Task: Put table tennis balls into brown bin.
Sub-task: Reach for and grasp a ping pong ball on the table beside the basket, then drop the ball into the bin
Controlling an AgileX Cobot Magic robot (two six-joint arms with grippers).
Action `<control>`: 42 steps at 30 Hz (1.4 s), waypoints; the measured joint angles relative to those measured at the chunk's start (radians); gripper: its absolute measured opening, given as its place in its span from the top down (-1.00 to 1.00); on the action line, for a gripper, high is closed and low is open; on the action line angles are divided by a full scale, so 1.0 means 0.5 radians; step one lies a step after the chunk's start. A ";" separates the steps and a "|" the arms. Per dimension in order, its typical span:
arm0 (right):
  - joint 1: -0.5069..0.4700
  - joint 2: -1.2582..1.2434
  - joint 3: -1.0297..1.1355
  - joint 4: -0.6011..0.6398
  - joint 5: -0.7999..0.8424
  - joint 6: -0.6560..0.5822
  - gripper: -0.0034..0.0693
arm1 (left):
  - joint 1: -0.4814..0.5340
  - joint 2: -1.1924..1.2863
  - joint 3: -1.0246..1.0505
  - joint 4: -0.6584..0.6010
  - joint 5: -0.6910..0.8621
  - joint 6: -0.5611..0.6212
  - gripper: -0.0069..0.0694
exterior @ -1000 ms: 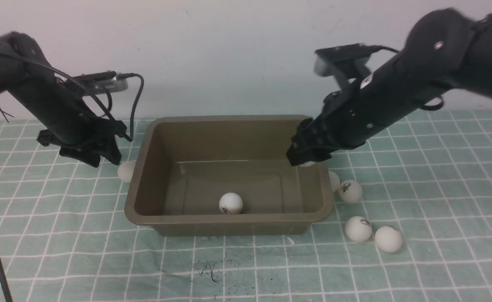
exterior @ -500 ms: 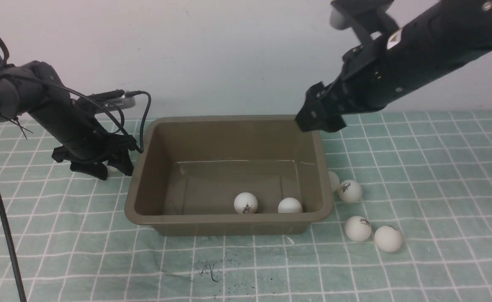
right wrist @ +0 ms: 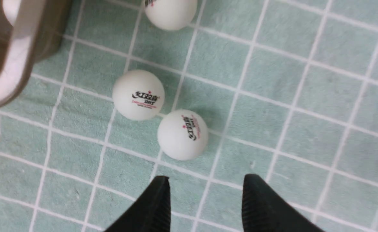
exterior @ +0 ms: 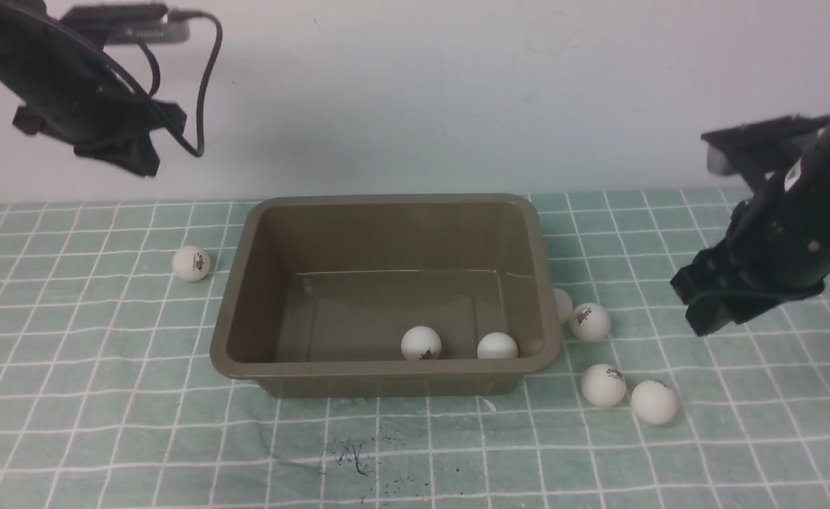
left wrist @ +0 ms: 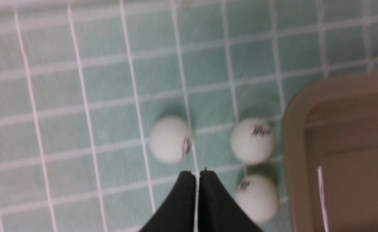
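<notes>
Two balls lie on the floor of the bin (exterior: 387, 201) near its front wall: one ball (exterior: 421, 343) about midway along and another ball (exterior: 497, 346) just beside it, toward the right corner. Left of the bin, apart from it, a lone ball (exterior: 191, 264) sits on the checked cloth (exterior: 104, 424). On the right are four more: a ball (exterior: 563, 304) half hidden behind the rim, a ball (exterior: 589, 322) just beside that, and nearer the front a ball (exterior: 604, 385) almost touching a last ball (exterior: 655, 402). The left gripper (exterior: 132, 152) hangs high above the cloth, up against the wall behind the lone ball. In the left wrist view its fingers (left wrist: 182, 206) are pressed together with nothing between them. That view shows three balls on the cloth, two close to the bin's rounded corner and one farther out; the front view shows only one ball on that side, and I cannot tell why. The right gripper (exterior: 691, 304) hovers off the cloth, to the right of the four balls. In the right wrist view its fingers (right wrist: 156, 206) stand well apart and empty, with two near-touching balls just ahead of them.
</notes>
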 joint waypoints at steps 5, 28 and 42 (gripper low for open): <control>0.000 0.000 0.100 0.109 -0.132 0.002 0.14 | 0.000 0.144 0.000 0.005 -0.190 0.011 0.51; 0.000 0.000 0.126 0.113 -0.108 0.037 0.15 | 0.002 0.589 -0.108 0.225 0.110 -0.052 -0.10; 0.000 0.201 0.442 0.136 -0.751 0.170 -0.45 | -0.407 0.256 -0.381 -0.319 0.342 0.310 -0.10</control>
